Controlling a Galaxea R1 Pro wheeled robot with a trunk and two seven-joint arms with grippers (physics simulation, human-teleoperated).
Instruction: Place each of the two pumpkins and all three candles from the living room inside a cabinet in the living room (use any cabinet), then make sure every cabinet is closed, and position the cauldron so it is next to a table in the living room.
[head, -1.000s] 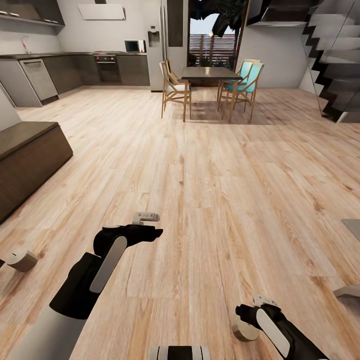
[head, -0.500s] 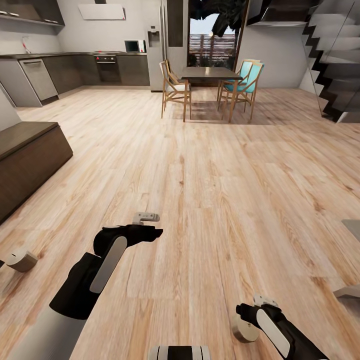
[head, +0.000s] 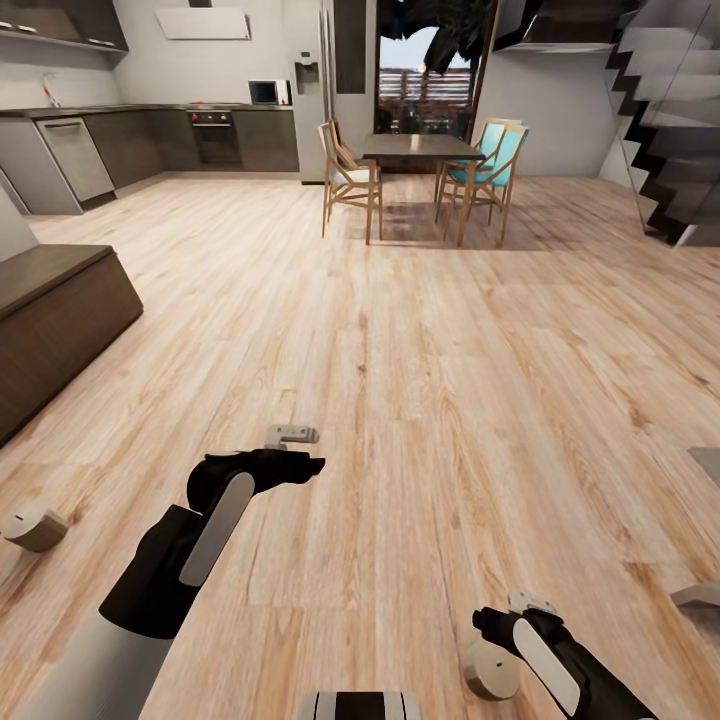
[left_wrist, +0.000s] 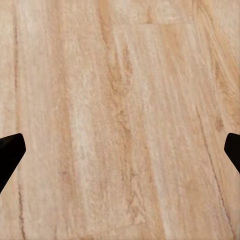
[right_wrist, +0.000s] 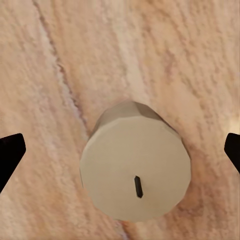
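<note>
Far back, a dark dining table (head: 420, 148) with a wooden chair (head: 347, 176) on one side and two turquoise chairs (head: 490, 165) on the other, before a glass door (head: 425, 85). Grey kitchen units (head: 150, 140) with oven (head: 214, 135), microwave (head: 268, 92) and fridge (head: 310, 90) at back left. Black stairs (head: 665, 150) at right.

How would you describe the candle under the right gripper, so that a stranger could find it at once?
Start from the wood plank floor and look beside the right gripper. There stands a stubby beige candle, upright, its dark wick showing. The other candle stands upright far to the left, near the dark cabinet.
</note>
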